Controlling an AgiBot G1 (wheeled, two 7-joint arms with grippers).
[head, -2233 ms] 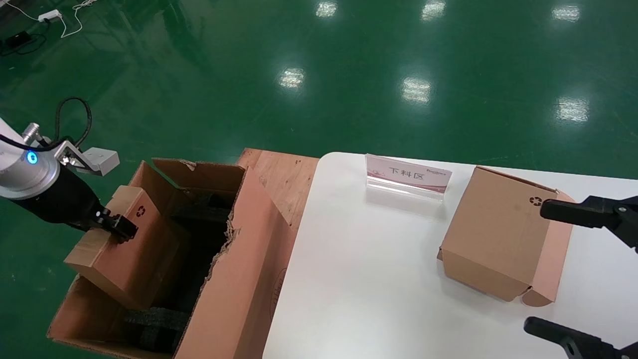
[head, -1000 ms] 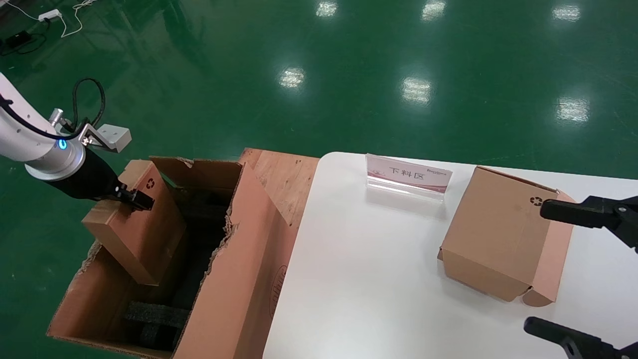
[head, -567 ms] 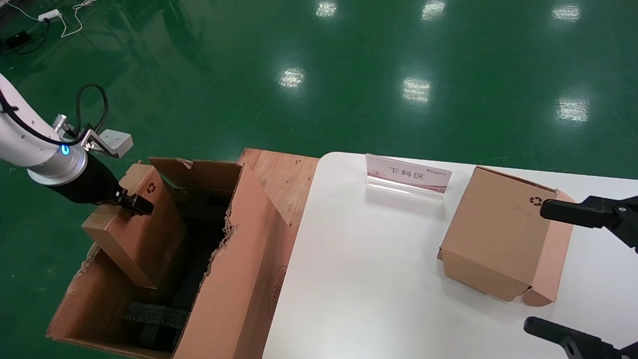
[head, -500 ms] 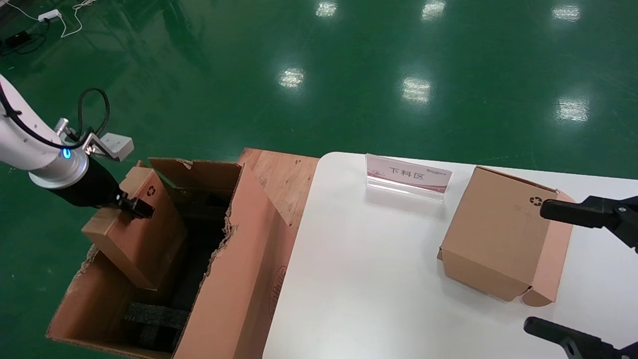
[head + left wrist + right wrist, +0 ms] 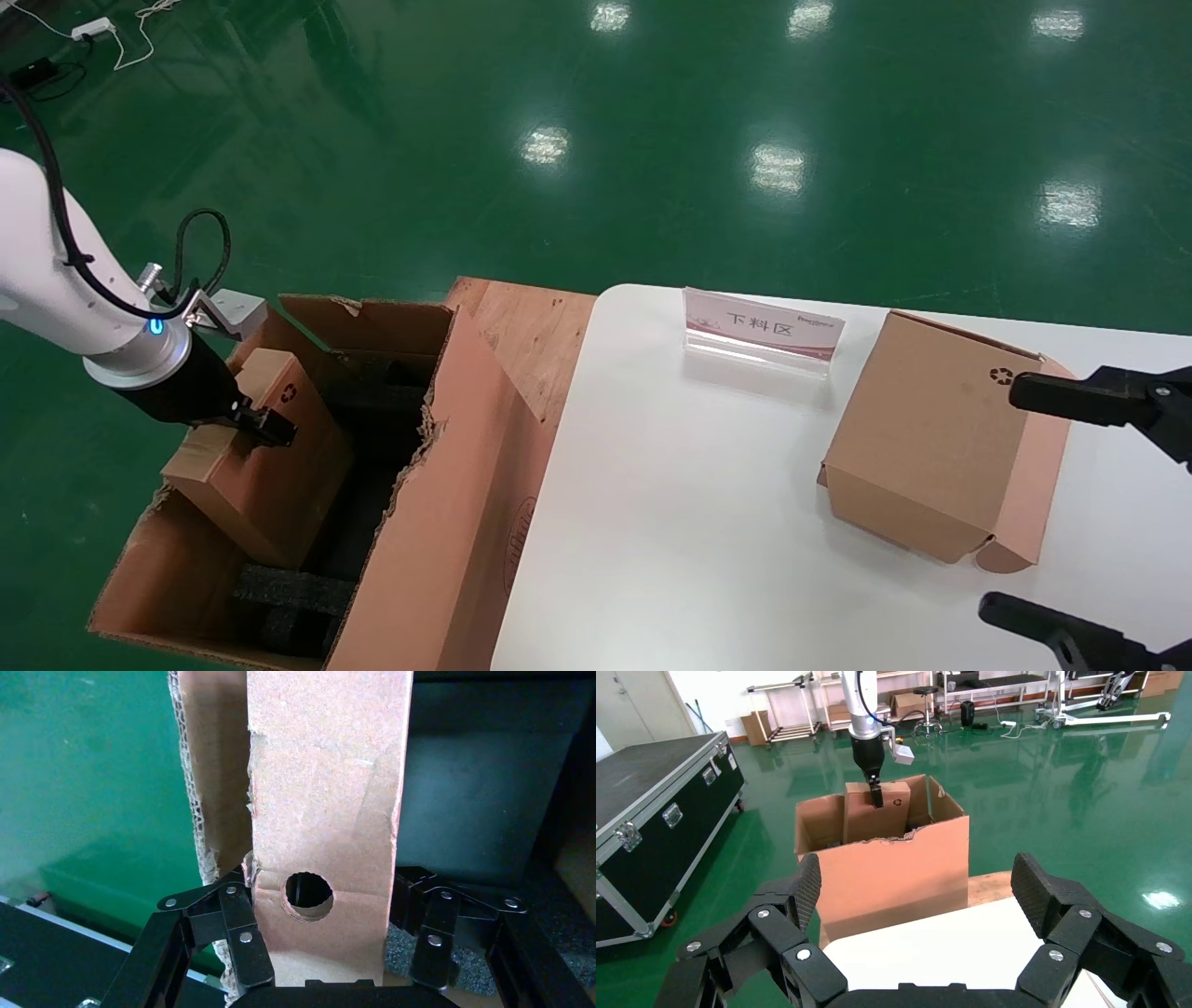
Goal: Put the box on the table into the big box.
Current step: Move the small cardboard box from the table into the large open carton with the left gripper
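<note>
big box [image 5: 447,522] standing beside table [image 5: 670,522] | box [image 5: 270,457], recycling mark showing, tilting inside it | left gripper [image 5: 320,934] clamping its edge, wrist revealing a round hole | right gripper [image 5: 916,903] hanging open | sign [image 5: 764,328] reading 下料区

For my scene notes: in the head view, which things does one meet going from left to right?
Left tool shut on the box → the big box → sign stand → cube-like carton → right tool, open at the table's right edge.
</note>
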